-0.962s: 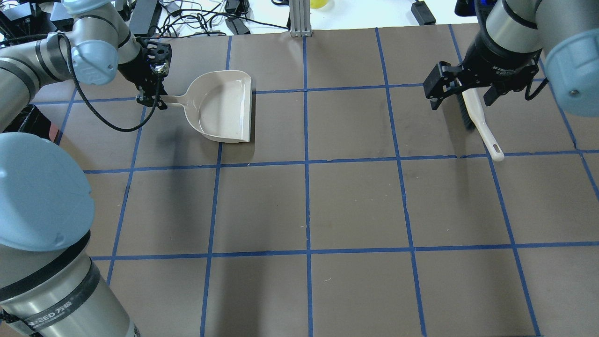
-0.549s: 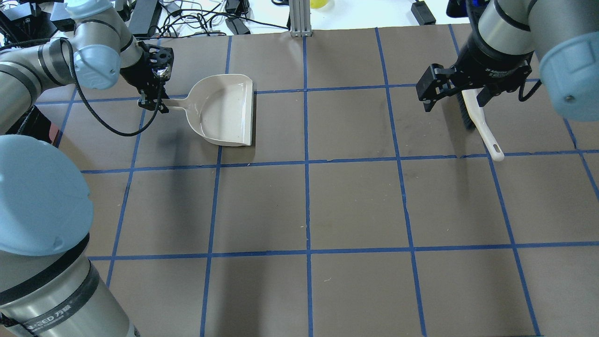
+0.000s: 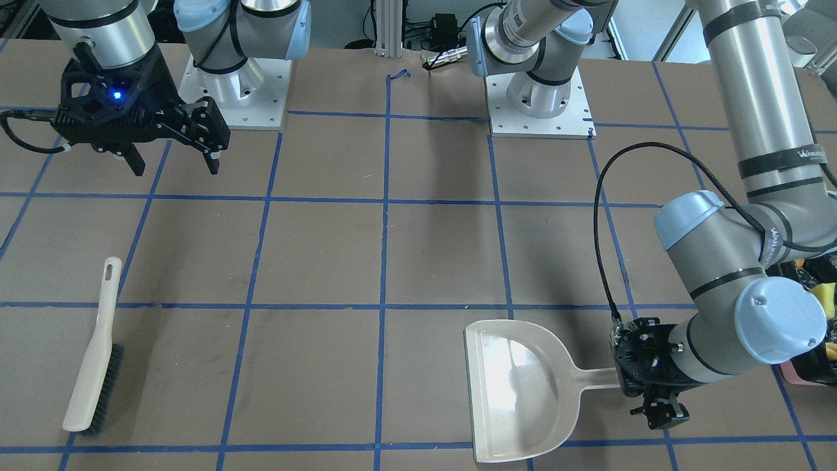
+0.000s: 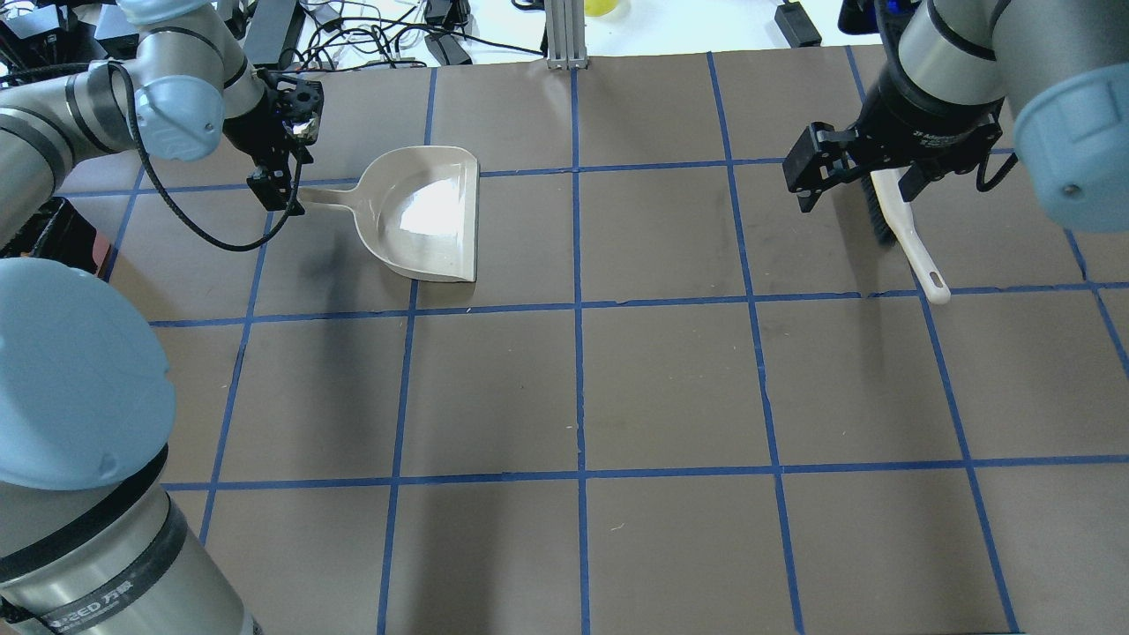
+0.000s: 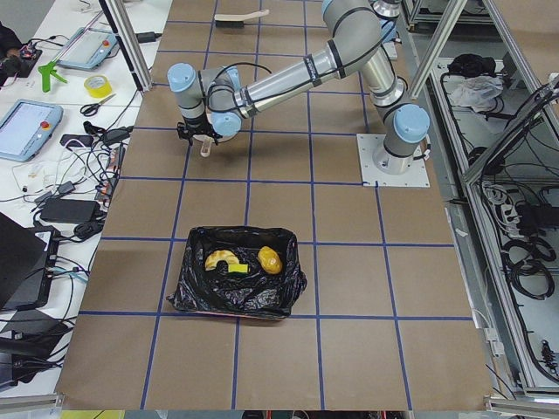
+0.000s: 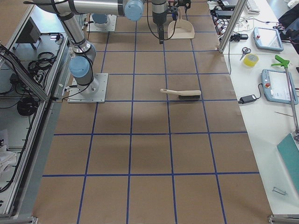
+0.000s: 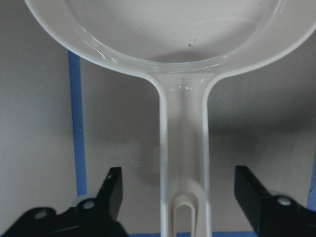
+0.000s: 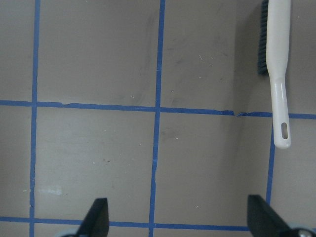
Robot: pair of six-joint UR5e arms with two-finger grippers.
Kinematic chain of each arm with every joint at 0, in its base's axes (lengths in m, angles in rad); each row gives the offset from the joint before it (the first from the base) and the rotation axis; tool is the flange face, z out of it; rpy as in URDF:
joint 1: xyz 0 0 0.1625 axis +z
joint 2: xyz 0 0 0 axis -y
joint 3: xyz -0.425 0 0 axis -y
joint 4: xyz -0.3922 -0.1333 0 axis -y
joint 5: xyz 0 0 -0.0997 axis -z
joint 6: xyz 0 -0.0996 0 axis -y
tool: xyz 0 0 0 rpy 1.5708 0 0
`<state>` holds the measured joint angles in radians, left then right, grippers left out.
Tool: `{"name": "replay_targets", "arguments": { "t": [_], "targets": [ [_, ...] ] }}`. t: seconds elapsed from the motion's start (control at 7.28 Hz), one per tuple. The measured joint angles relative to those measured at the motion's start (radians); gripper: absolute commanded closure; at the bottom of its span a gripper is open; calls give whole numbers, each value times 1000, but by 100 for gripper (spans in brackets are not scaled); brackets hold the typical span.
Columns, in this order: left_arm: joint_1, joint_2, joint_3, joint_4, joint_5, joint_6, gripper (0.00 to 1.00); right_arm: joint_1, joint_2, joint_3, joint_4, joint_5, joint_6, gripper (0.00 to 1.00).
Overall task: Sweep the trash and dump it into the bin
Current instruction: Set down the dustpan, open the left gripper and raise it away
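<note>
The bin point(image 5: 188, 297), lined with a black bag, stands on the table's left end. Inside it lie the trash pieces: an amber blob point(image 5: 270, 260), a yellow-green wedge point(image 5: 237, 270) and a pale yellow curved piece point(image 5: 219, 258). The beige dustpan point(image 4: 423, 216) lies flat on the table. My left gripper point(image 4: 278, 196) is open, its fingers on either side of the handle's end point(image 7: 183, 148) without touching it. My right gripper point(image 4: 860, 190) is open and empty above the table, near the brush point(image 4: 900, 229) lying there.
The table is brown with a grid of blue tape point(image 4: 578, 304). The bin's pink body point(image 3: 805, 377) shows at the edge of the front-facing view, behind my left arm. Cables and boxes point(image 4: 370, 35) lie past the table's far edge.
The dustpan has shifted a little toward the robot and turned slightly, and my left gripper has opened. My right gripper has moved slightly left. The brush has not moved.
</note>
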<state>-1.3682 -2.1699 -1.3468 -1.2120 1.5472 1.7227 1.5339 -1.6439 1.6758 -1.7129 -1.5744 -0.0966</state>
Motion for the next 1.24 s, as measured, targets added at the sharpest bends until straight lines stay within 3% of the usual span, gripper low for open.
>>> {"name": "replay_targets", "arguments": {
  "t": [0.82, 1.24],
  "targets": [
    [-119, 260, 31, -285, -34, -476, 0, 0, -11, 1, 2, -3, -7, 0],
    [-154, 405, -28, -360, -29, -906, 0, 0, -11, 1, 1, -8, -12, 0]
  ]
}}
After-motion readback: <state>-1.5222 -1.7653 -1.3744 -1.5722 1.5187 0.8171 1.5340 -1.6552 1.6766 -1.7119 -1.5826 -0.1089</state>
